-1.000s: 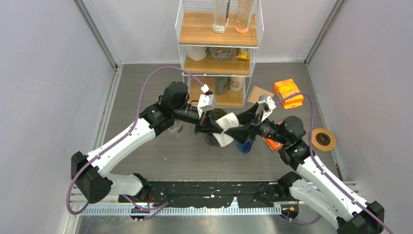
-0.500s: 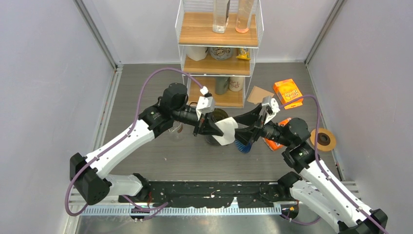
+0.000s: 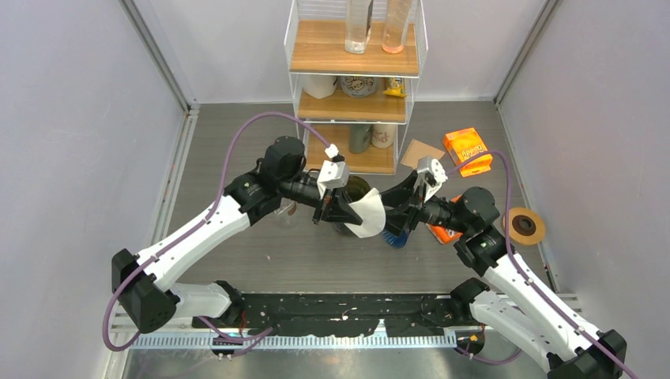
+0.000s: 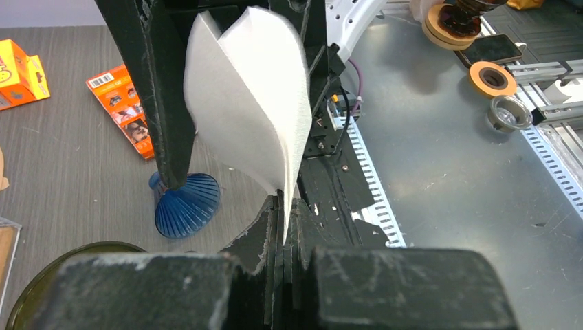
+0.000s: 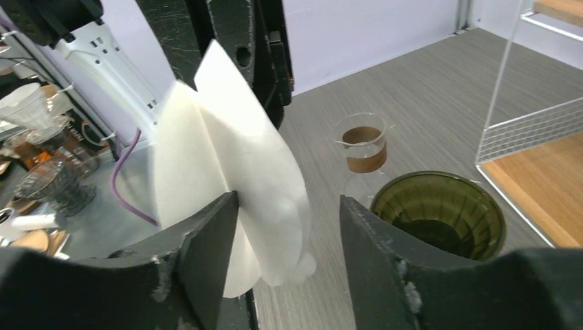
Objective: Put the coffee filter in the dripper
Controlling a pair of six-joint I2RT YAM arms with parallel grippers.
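Observation:
My left gripper (image 3: 341, 212) (image 4: 283, 206) is shut on the pointed end of a white paper coffee filter (image 3: 367, 213) (image 4: 254, 103), holding it in the air between the two arms. The filter's folded layers fan apart in the right wrist view (image 5: 234, 179). My right gripper (image 3: 395, 215) (image 5: 289, 206) is open around the filter's far edge; the paper lies against one finger, with a gap to the other. The olive-green ribbed dripper (image 3: 355, 187) (image 5: 436, 210) stands mouth up just behind and below the filter, partly hidden by it.
A blue ribbed cone (image 3: 393, 235) (image 4: 185, 205) sits under the right gripper. A glass carafe with a brown band (image 5: 363, 148) stands left of the dripper. A wire shelf rack (image 3: 355, 87) is behind; an orange box (image 3: 468, 150), orange packet (image 4: 127, 110) and tape roll (image 3: 523, 226) lie right.
The right gripper's jaws have narrowed around the filter's edge. The left gripper has kept its hold and held the filter roughly in place, over the dripper.

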